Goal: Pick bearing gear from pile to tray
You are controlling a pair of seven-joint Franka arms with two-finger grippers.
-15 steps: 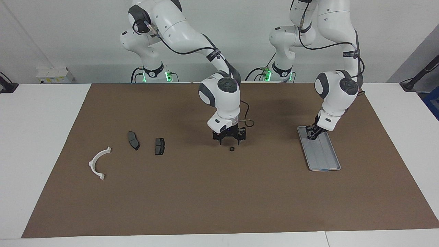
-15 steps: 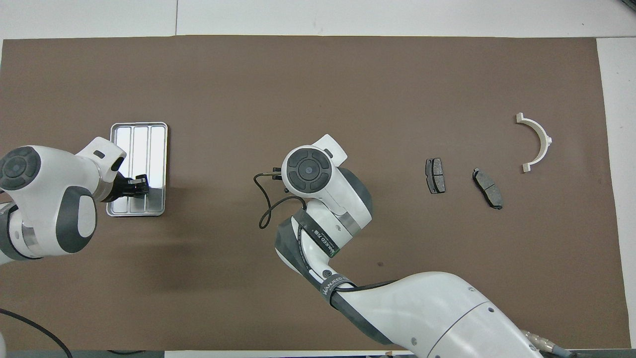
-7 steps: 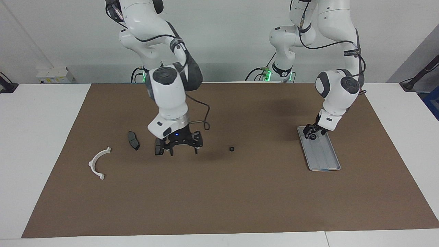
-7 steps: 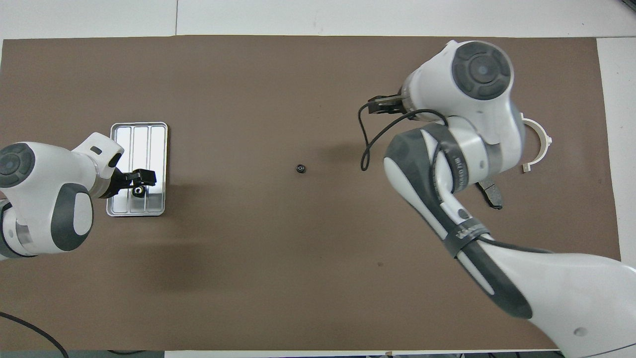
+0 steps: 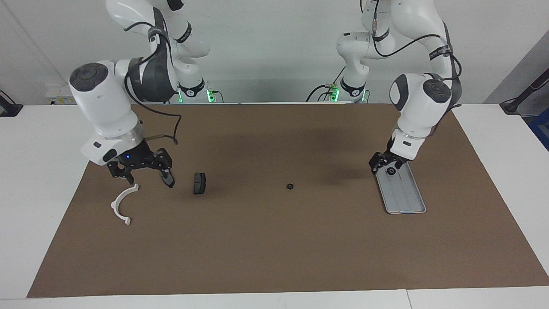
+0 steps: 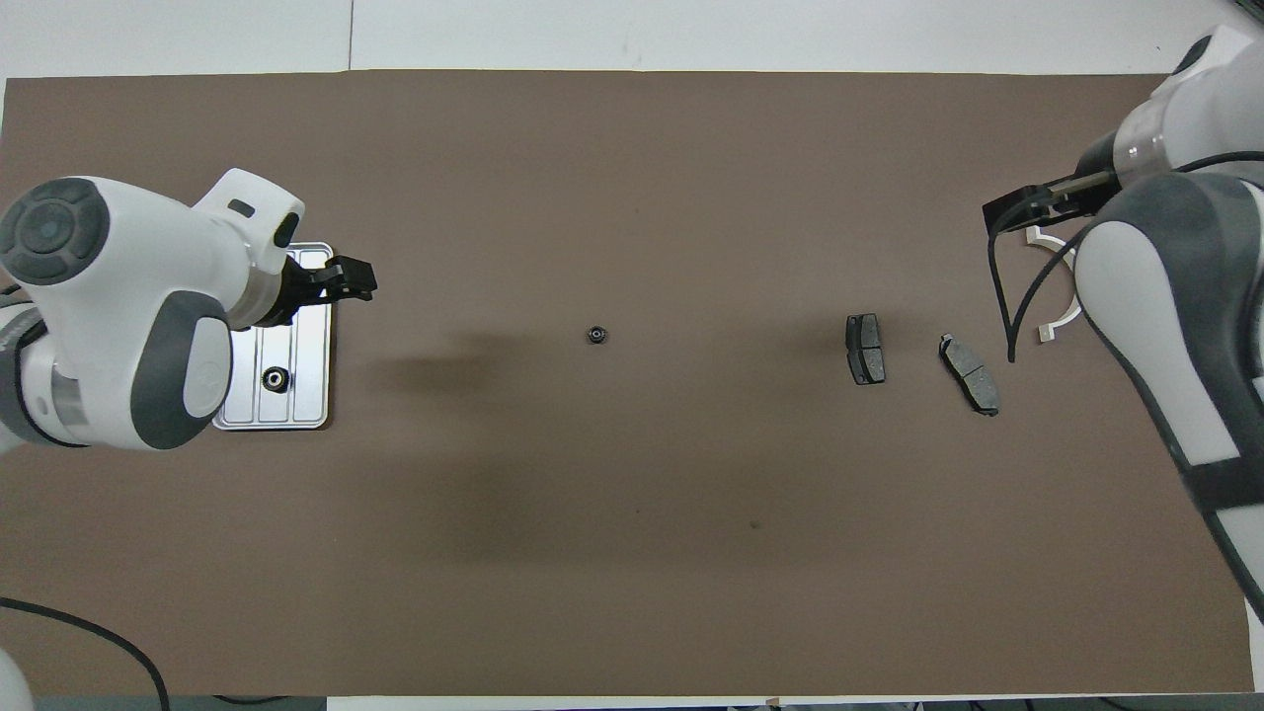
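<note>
My left gripper point(image 5: 383, 163) hangs empty, fingers apart, over the edge of the flat silver-grey metal tray point(image 5: 405, 199); one small black round bearing gear point(image 6: 275, 376) lies in that tray. A second small black round gear point(image 5: 290, 186) sits on the brown mat point(image 5: 274, 240), well apart from the tray toward my right arm's end. My right gripper point(image 5: 140, 174) hovers spread wide and empty above the white curved arc bracket point(image 5: 122, 204), near two dark grey brake pads point(image 5: 199, 183).
</note>
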